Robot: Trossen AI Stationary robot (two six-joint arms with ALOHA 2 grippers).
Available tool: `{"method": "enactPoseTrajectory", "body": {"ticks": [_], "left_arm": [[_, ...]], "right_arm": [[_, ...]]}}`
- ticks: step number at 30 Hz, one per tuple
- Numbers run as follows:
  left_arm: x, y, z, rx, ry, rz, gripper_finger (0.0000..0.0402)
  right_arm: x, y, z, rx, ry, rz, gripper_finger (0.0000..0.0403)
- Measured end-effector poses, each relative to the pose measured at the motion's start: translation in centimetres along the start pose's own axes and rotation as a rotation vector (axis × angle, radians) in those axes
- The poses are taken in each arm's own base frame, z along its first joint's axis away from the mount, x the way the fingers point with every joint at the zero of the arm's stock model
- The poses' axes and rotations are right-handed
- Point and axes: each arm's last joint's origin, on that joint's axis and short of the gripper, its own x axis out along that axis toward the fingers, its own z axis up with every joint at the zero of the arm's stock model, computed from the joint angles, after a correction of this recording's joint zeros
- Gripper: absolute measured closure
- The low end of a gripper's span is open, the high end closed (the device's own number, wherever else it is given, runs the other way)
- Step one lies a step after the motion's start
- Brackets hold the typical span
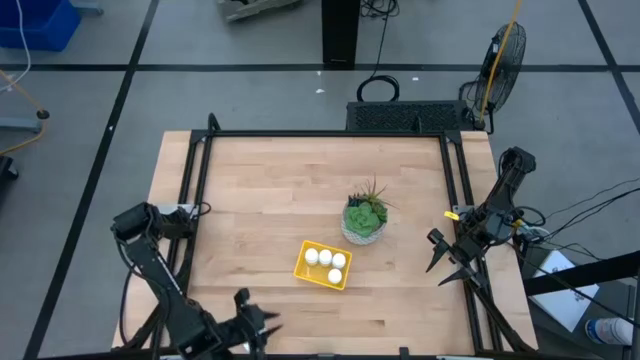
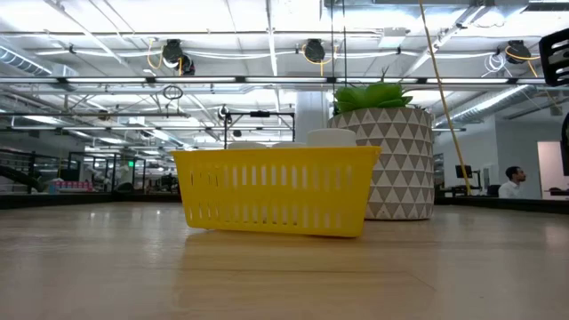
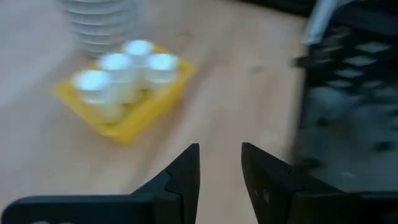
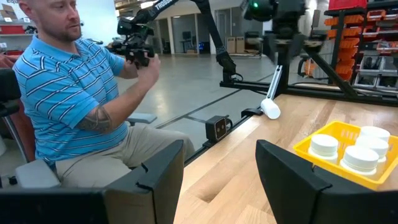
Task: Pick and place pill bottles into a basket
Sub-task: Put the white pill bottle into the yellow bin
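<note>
- L arm: comes in from the bench's left edge, elbow folded near that side, forearm running along the front-left corner.
- Left gripper (image 1: 268,325) at the bench's front edge, pointing toward the middle; jaws parted w/ a narrow gap, nothing between them; fingers (image 3: 185,176) dark, tips tapered.
- R arm: mounted at the bench's right edge, upper link angled back, forearm running toward the front-left.
- Right gripper (image 1: 442,262) over the right rail, just off the wood; jaws half open, empty; fingers (image 4: 163,176) broad, blunt in the wrist view.
</note>
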Motion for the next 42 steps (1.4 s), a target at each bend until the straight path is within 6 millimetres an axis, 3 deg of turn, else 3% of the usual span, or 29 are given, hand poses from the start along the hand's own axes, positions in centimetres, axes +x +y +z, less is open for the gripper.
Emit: {"method": "enactPoseTrajectory", "body": {"ticks": [5, 17, 30, 35, 38, 42], "left_arm": [[0.5, -1.2, 0.0, 0.012, 0.041, -0.099, 0.0275], [2.6, 0.0, 1.0, -0.068, 0.074, -0.008, 0.0274], [2.9, 0.3, 1.3, -0.175, 0.02, 0.027, 0.0272], [3.1, 0.4, 0.4, -0.223, 0.063, 0.056, 0.0233], [3.6, 0.5, -0.9, -0.208, 0.081, 0.099, 0.0191], [3.5, 0.5, -1.0, -0.22, 0.081, 0.104, 0.0129]], "right_arm": [[0.0, 0.0, 0.1, 0.002, -0.006, 0.0, 0.0209], [0.0, 0.0, 0.3, 0.008, -0.03, 0.002, 0.0209], [0.0, 0.0, 0.3, 0.009, -0.035, 0.002, 0.0209], [0.0, 0.0, 0.3, 0.01, -0.035, 0.002, 0.0209], [0.0, 0.0, 0.3, 0.01, -0.035, 0.002, 0.0209], [0.0, 0.0, 0.4, 0.01, -0.036, 0.003, 0.0209]]}}
